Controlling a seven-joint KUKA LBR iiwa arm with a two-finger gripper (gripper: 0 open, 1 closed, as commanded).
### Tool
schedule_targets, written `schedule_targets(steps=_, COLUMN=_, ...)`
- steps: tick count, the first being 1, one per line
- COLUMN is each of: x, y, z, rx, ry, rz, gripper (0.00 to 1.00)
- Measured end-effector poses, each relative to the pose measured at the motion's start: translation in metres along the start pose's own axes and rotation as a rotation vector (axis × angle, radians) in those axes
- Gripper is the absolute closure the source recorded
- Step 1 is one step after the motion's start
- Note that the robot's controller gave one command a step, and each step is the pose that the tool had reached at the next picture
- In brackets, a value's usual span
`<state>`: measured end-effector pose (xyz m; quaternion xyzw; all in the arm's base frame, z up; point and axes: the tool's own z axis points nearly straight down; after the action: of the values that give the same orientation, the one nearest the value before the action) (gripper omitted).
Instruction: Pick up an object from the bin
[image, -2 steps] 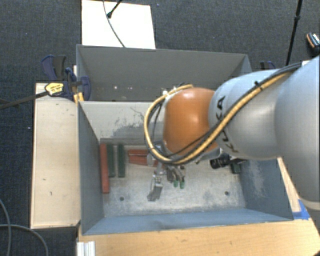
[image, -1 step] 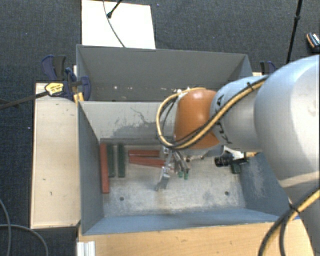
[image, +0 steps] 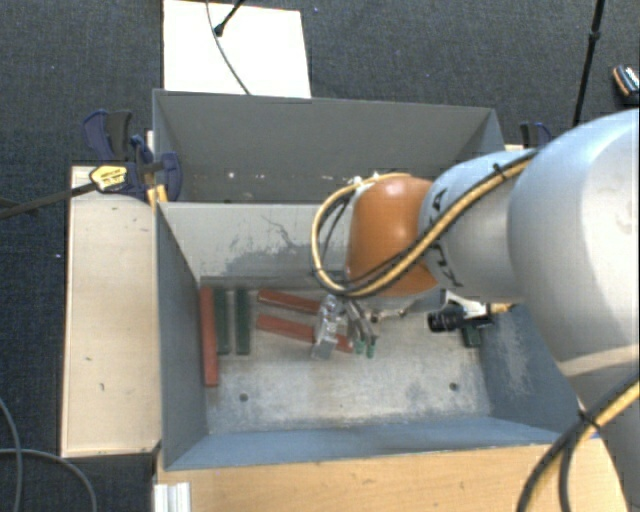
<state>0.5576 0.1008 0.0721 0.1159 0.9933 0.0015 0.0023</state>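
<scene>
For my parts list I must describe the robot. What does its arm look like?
The arm is thick, rounded and silver-grey. An orange dome cover sits at its wrist, with yellow and black cables looped around it. The gripper below is small and metallic.

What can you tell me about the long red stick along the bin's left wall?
The long red stick is a thin, straight bar of even red, perhaps plastic or painted wood. It lies flat on the bin floor at the foot of the left wall, running along it. A shorter dark green bar lies parallel close on its right; whether they touch cannot be told. The gripper is well apart from it, further right.
</scene>
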Motion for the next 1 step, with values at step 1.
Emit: schedule_targets(steps=1, x=0.0007, y=-0.0007, z=0.0014, rx=0.002, ry=0.002, rz=0.003, gripper=0.0)
